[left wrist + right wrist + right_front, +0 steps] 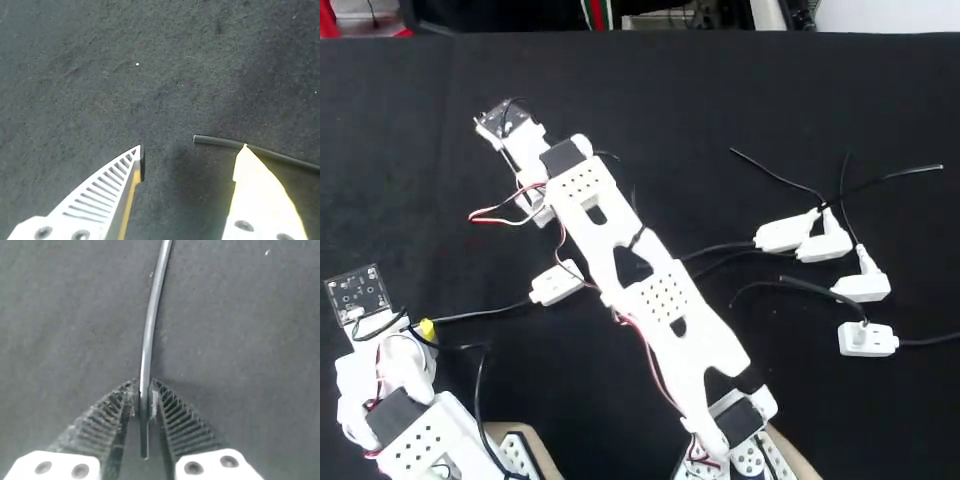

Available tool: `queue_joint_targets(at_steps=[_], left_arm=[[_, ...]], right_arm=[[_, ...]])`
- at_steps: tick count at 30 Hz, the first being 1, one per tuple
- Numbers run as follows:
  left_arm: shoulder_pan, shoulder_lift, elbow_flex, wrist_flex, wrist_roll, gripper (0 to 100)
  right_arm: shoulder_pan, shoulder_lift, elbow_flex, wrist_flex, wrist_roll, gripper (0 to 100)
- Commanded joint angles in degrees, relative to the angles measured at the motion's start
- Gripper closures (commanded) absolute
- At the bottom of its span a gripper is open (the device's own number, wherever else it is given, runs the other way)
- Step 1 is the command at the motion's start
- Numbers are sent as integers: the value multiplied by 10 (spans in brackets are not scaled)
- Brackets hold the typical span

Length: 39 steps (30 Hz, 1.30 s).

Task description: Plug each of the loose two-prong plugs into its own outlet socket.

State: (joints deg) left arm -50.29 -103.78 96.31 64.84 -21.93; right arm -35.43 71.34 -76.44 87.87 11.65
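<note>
Pinching thin black cord (152, 315), right hand (142, 399) clamped on it; cord limp, likely slips, so grip stiff plug (558, 284) body instead. Left hand (190, 165) spread wide, empty.

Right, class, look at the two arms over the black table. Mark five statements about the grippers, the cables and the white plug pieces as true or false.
1. The right gripper is shut on a black cable. True.
2. The left gripper grips a plug. False: it is open with nothing between its fingers; a loose cable end lies on the cloth by one finger.
3. A black cloth covers the table. True.
4. Four white plug pieces lie grouped toward the high view's right side. True.
5. Every white plug piece is in that group. False: a fifth piece lies apart, beside the outstretched arm.
</note>
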Motion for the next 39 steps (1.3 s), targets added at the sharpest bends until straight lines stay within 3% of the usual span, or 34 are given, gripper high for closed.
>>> queue_joint_targets(at_steps=[1,9,18,28,33,35,39], left_arm=[[6,-4,11,1,1,707],[6,-4,11,1,1,707],[6,-4,11,1,1,707],[4,-4,11,1,1,707],[4,-4,11,1,1,707],[4,-4,11,1,1,707],[4,-4,11,1,1,707]], right_arm=[[9,6,-109,95,29,987],[67,-2,-89,135,71,987],[163,-218,255,134,97,987],[231,-553,732,130,284,987],[265,-652,867,115,411,984],[283,-669,879,93,414,943],[299,-670,854,85,413,763]])
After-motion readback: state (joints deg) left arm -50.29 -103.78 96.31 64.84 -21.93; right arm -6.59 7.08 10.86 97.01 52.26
